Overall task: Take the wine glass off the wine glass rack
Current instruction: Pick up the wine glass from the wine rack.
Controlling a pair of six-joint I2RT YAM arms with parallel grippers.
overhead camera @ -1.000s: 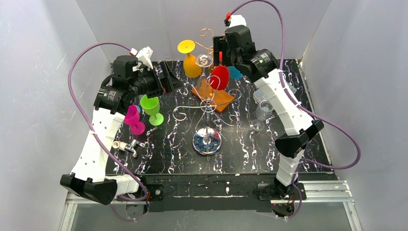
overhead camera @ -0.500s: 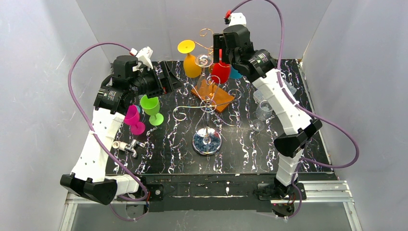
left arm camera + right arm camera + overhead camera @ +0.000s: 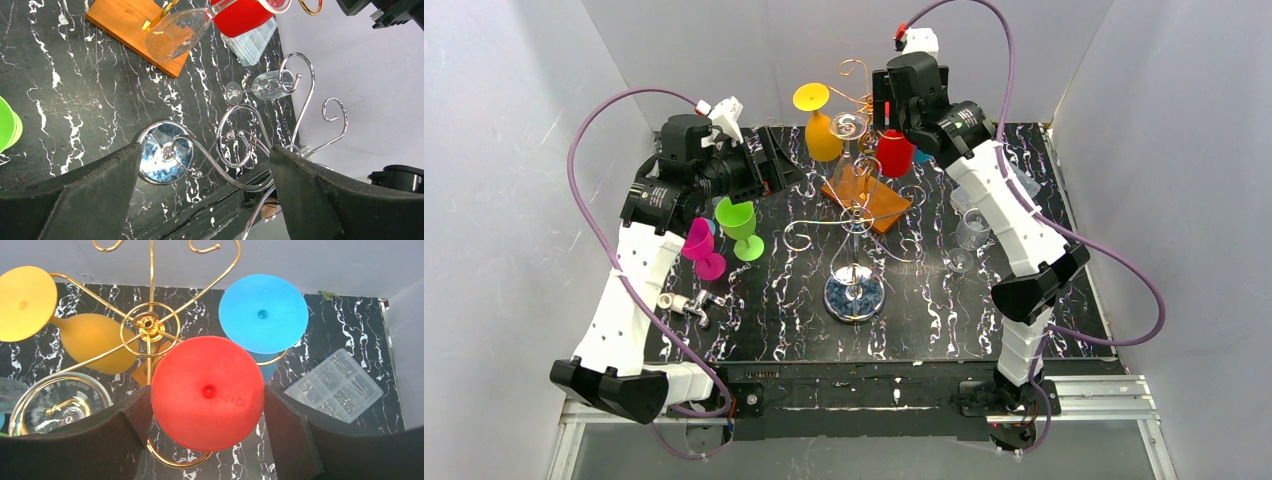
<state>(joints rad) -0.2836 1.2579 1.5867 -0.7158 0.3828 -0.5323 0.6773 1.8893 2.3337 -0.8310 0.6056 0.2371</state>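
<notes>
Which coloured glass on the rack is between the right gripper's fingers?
The red glass: its foot fills the gap between the fingers of the right gripper. The yellow glass and the blue glass hang outside it.

**Top external:** fixed high behind the arm bases, looking down and forward over the black, white-veined bench [image 3: 774, 300] to its far edge.

**Left wrist:** near and rolled, looking between the fingers of the left pincer [image 3: 204, 150] across the bench toward its right edge.

**Right wrist:** very close, looking steeply down past the right pincer [image 3: 206, 390] near the far edge.

All three views share the red plastic wine glass [image 3: 207, 415]. The top and left wrist views also share the flat orange wooden block [image 3: 132, 25].
</notes>
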